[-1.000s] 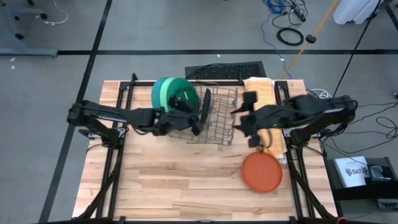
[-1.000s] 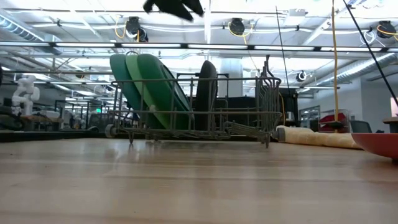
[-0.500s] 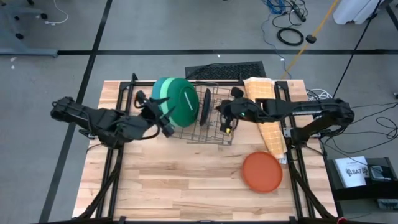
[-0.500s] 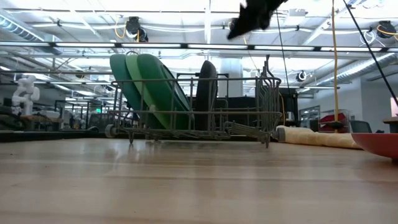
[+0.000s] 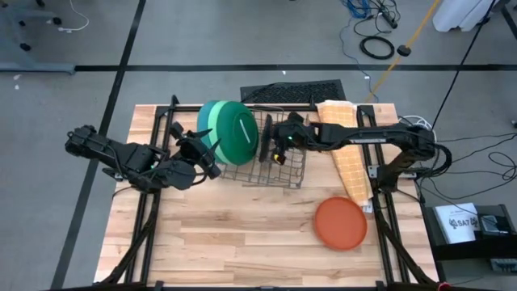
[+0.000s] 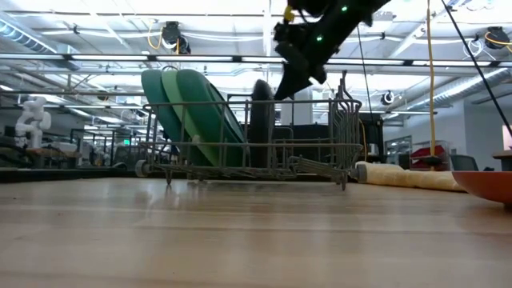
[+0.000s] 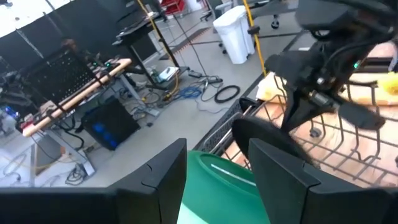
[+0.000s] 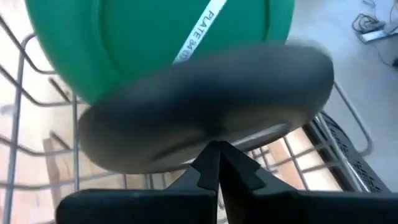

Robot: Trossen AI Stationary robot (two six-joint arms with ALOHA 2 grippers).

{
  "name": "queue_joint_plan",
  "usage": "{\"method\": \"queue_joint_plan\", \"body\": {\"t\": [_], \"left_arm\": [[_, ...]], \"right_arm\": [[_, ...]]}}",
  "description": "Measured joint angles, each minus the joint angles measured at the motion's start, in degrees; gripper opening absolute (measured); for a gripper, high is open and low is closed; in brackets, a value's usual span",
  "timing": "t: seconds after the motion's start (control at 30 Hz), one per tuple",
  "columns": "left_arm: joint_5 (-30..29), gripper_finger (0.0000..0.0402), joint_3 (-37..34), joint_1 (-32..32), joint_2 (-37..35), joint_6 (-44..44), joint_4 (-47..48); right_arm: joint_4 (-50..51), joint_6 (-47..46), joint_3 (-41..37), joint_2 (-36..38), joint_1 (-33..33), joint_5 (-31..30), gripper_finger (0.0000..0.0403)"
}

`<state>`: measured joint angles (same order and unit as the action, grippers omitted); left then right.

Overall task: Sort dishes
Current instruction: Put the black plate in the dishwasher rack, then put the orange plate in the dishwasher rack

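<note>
The grey wire rack (image 5: 279,162) holds three green plates on edge, leaning together: light green (image 5: 203,121), teal (image 6: 172,104) and dark green (image 5: 236,133). A black plate (image 5: 264,139) stands upright in the rack beside them. My right gripper (image 5: 273,152) is shut at that plate's upper rim. My left gripper (image 5: 212,153) is open just left of the rack, with the dark green plate (image 7: 217,186) ahead of its fingers and nothing between them. An orange plate (image 5: 340,223) lies flat on the table at the near right. My right gripper touches the black plate's upper rim (image 8: 211,138) with its shut fingertips (image 6: 282,90). It comes slanting down from the table's right. The plate stands on edge in the rack, its lower part between the wires.
A folded yellow-orange cloth (image 5: 347,153) lies right of the rack, under my right arm. A dark mat (image 5: 292,90) lies behind the rack. Bare wood spreads across the near half of the table (image 5: 234,242).
My right gripper has swung from above the cloth toward the table's left, come down to the black plate and shut. My left gripper has drawn back from the rack toward the table's left. The black plate's top has tipped slightly toward the green plates.
</note>
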<state>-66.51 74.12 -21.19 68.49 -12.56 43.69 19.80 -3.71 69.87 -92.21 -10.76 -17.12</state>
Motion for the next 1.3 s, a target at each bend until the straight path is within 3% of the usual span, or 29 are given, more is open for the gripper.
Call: {"method": "queue_joint_plan", "body": {"t": [0.2,0.37,0.53,0.73,0.9,1.1,1.3], "left_arm": [[-0.1,0.0185,-1.5,0.0,0.0,-2.3,-0.1],[-0.4,0.0185,-3.0,0.0,0.0,-5.3,0.1],[-0.3,0.0185,-4.2,-0.1,0.0,-6.6,0.4],[-0.3,0.0185,-6.2,-0.1,0.0,-6.7,0.1],[-0.1,0.0185,-8.5,-0.1,0.0,-6.7,-1.6],[-0.1,0.0185,-8.9,0.2,0.0,-6.7,-4.5],[0.3,0.0185,-8.9,0.0,0.0,-6.6,-5.2]], "right_arm": [[-5.4,5.5,5.7,-6.5,-0.9,4.1,0.0],[-2.0,10.3,10.3,-9.1,-0.3,4.0,0.0],[2.9,14.3,12.0,-5.1,2.1,4.1,0.0],[17.6,14.9,13.0,4.7,7.6,3.8,0.0],[33.3,8.4,13.0,10.7,14.7,4.0,0.0],[50.7,-8.5,12.6,11.3,24.1,5.7,0.0],[48.6,-24.0,6.8,11.1,32.6,12.5,0.0]]}}
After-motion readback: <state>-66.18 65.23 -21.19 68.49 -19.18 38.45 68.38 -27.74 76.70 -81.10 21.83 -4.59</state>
